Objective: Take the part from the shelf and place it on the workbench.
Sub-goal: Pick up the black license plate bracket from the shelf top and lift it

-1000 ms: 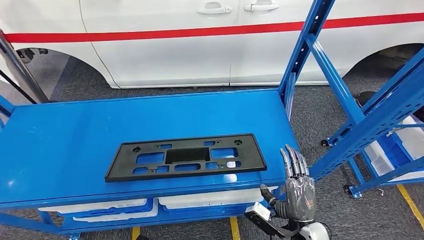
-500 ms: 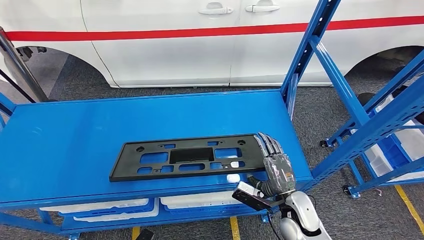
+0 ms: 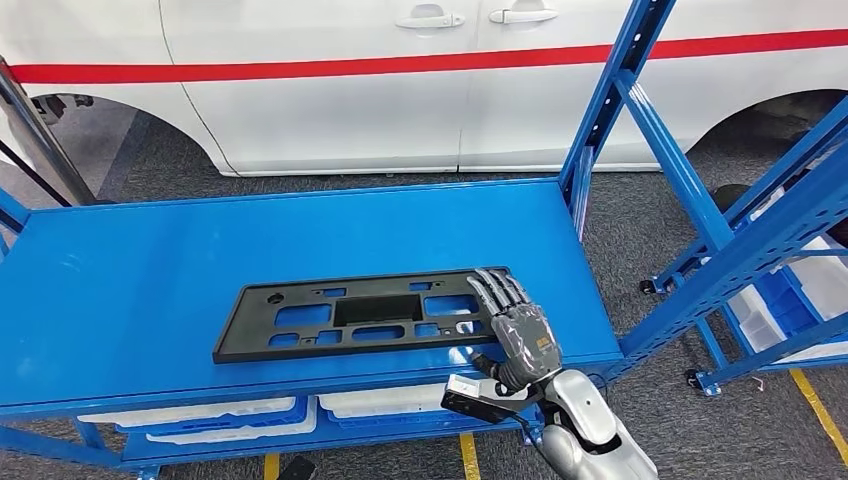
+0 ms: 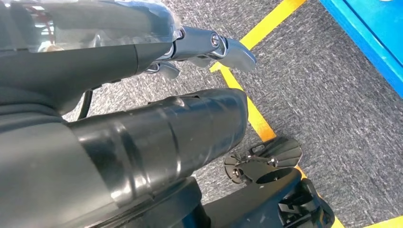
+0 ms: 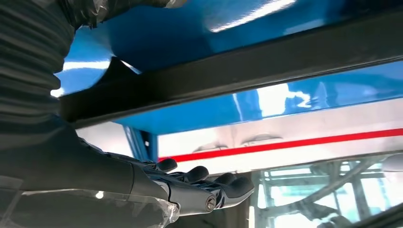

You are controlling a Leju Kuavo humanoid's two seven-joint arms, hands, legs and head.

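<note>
On the top deck of the blue metal shelf lies the flat black plastic part, a long rectangular plate pierced with cut-outs, resting level near the front edge with its long side parallel to that edge. The right hand reaches in from below at the plate's right end, fingers extended and laid over the top of that end, with the palm above the corner; nothing is clamped yet, and from the right wrist view the fingers stretch flat under the dark edge without curling round it. Taking the plate at its end probably suits a thin, flat piece that offers no height to grip from above: it can be slid toward the shelf edge and pinched there. The left hand hangs low beside the body over grey carpet and a yellow floor line, holding nothing; whether its fingers are spread or curled I cannot tell. Behind the shelf stands a white van with a red stripe.
</note>
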